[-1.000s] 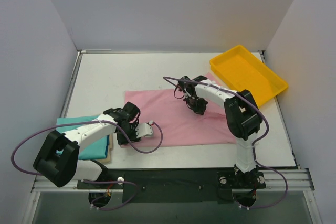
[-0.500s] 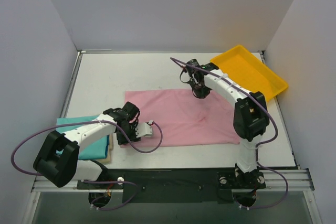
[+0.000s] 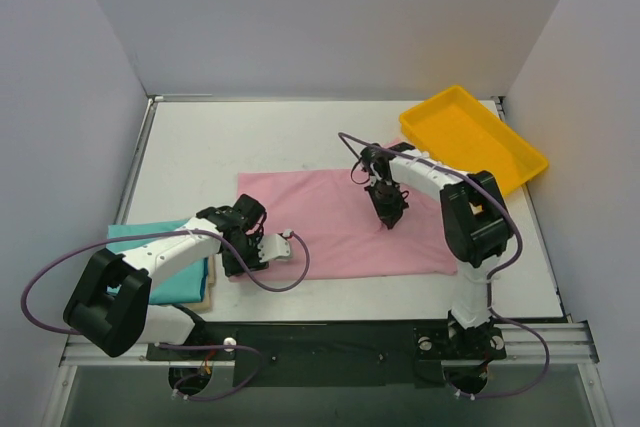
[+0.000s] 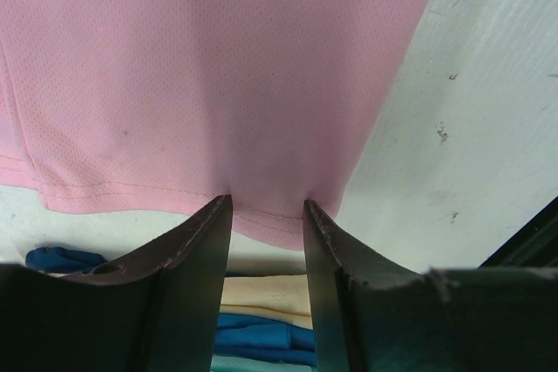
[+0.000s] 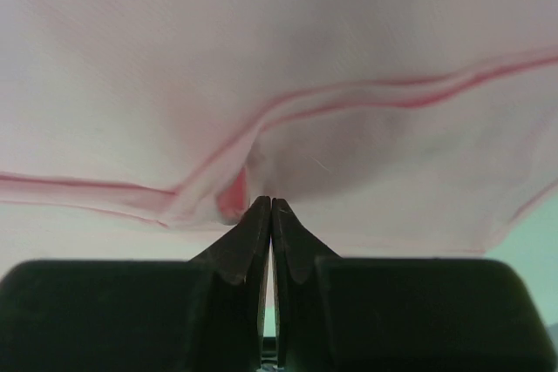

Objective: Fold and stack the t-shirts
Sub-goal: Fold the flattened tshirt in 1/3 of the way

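Right gripper (image 3: 389, 215): back from the far edge, shut and empty beside a pink t-shirt (image 3: 310, 227) fold.
Left gripper (image 3: 237, 259): fingers apart, near-left corner.
Meaning: fold likely beginning.

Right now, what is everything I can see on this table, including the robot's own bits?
pink t-shirt: one, light pink, spread flat mid-table
teal t-shirt: one, teal, folded at the near left edge
cream t-shirt: one, cream, in that same pile, only an edge showing
yellow tray: one, yellow, far right corner
table: one, white, under it all
left claw: one, black, open at the pink t-shirt's near left hem
right claw: one, black, shut on nothing, beside a puckered fold of the pink t-shirt
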Available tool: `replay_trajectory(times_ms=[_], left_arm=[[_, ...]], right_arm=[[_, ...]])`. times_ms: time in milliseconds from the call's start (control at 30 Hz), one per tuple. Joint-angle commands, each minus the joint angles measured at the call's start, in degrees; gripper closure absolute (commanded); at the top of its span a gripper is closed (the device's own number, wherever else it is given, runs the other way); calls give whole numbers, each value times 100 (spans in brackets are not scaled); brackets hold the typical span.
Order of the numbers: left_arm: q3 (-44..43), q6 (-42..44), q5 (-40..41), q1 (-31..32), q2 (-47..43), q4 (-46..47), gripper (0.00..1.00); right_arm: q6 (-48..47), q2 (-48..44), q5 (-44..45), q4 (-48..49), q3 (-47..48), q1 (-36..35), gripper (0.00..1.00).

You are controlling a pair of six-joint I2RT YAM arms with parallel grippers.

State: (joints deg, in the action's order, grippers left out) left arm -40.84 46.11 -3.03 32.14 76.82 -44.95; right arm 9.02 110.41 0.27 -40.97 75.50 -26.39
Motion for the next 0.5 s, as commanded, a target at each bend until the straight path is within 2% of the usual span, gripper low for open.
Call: replay_trajectory(times_ms=[0, 300, 467], left_arm=[[-161, -32, 4, -15, -79, 21, 52], [-301, -171, 109, -41, -35, 21, 52], [-995, -629, -5, -137, 132, -137, 52]], right_arm=[[144, 322, -238, 28, 640, -349, 100], [127, 631, -317, -78, 966, -481, 100], [-216, 448, -493, -174, 1693, -306, 100]])
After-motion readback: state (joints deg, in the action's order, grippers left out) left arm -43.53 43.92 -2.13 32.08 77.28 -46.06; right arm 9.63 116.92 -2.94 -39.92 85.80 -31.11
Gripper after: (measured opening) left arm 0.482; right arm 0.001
